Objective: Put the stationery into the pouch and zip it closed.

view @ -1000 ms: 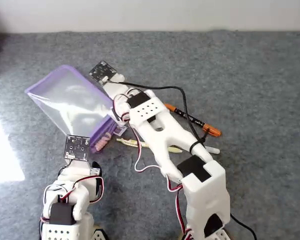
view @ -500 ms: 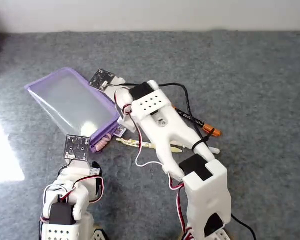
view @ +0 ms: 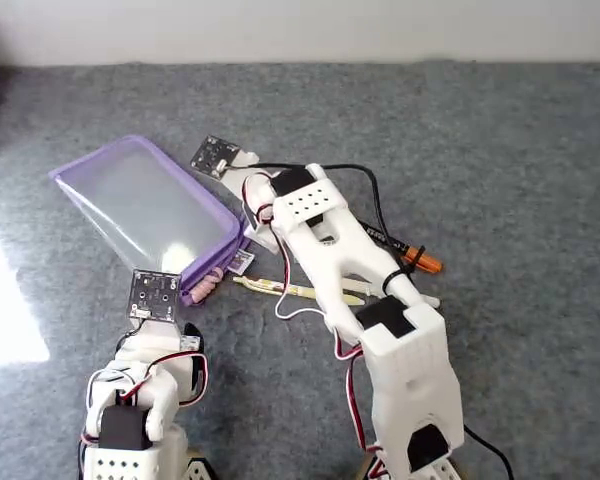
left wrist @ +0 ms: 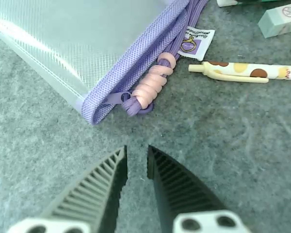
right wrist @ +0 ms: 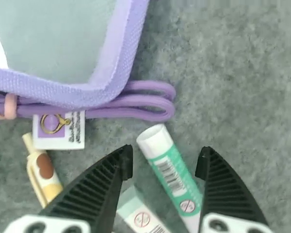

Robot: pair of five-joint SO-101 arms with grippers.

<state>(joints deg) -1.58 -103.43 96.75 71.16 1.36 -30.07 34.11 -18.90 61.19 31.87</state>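
The clear pouch (view: 145, 205) with purple trim lies flat at the left of the grey carpet; its pink coiled zip pull (left wrist: 153, 82) rests at the near corner. My right gripper (right wrist: 165, 153) stands open just off the pouch's (right wrist: 63, 43) purple edge, and a green-and-white stick (right wrist: 170, 170) lies between its fingers. Beside the stick are a green-and-white eraser (right wrist: 138, 213) and a cream spotted pen (view: 300, 290). An orange-capped marker (view: 410, 255) lies partly under the right arm (view: 310, 215). My left gripper (left wrist: 137, 154) hangs short of the zip pull, fingers almost together, holding nothing.
A purple cord loop (right wrist: 140, 104) and a white tag (right wrist: 58, 131) trail from the pouch's end, near the stick. The left arm (view: 145, 390) sits at the front left. A pale wall runs along the back of the carpet.
The pouch, puffed up and raised a second ago, has settled flat. The right arm has drawn back a little to the right, off the pouch's edge. The left arm has not moved.
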